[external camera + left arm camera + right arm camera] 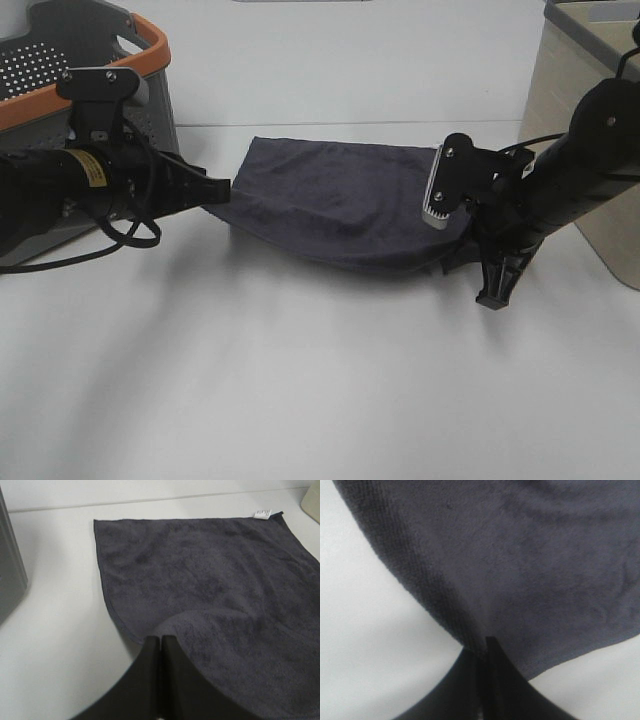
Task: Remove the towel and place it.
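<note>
The left gripper is clamped on the near edge of the towel, and the right gripper is pinched shut on that edge too (cloth caught between both pairs of jaws). The towel is spread between them on the white table, just beside the basket.

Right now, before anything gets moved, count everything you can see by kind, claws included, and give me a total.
Dark charcoal-grey terry towel: 1
Grey perforated plastic basket with orange rim: 1
Beige box with grey top edge: 1
Black robot claws, left claw and right claw, both pinching the towel: 2
Total: 5
</note>
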`<state>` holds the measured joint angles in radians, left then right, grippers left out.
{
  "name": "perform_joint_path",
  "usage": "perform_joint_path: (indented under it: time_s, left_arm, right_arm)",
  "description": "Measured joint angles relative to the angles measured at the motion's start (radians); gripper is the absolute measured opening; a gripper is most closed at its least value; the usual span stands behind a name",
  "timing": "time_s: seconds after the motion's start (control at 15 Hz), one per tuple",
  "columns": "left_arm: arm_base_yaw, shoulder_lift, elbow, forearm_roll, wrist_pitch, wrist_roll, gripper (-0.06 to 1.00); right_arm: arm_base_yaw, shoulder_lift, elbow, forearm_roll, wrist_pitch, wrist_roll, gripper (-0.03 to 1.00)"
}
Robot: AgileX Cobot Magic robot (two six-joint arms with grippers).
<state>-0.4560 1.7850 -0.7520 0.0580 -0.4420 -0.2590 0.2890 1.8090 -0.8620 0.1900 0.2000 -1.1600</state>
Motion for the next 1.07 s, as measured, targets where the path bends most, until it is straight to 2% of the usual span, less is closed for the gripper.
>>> perform_joint_path:
  time_s: [0.33, 0.53, 0.67, 0.87, 0.93, 1.07]
  left_arm:
    - [0.000, 0.000, 0.039, -0.001, 0.004, -0.013, 0.00]
    - [0.000, 0.000, 0.039, -0.007, 0.005, -0.041, 0.04]
    - [0.000, 0.000, 0.039, -0.007, 0.010, -0.066, 0.19]
    - [0.000, 0.000, 0.040, -0.007, 0.053, -0.069, 0.52]
    - [0.000, 0.000, 0.040, -0.007, 0.071, -0.069, 0.60]
    - [0.000, 0.000, 0.040, -0.007, 0.103, -0.069, 0.68]
  right_arm:
    - [0.014, 0.030, 0.001, 0.014, -0.013, 0.000, 0.02]
    - [0.014, 0.030, 0.001, 0.014, -0.005, -0.001, 0.11]
    - [0.014, 0.030, 0.001, 0.014, 0.010, -0.019, 0.27]
    - [0.014, 0.030, 0.001, 0.026, 0.039, -0.026, 0.59]
    - [0.014, 0.027, 0.001, 0.033, 0.041, -0.026, 0.64]
    - [0.014, -0.008, 0.002, 0.039, 0.081, -0.026, 0.67]
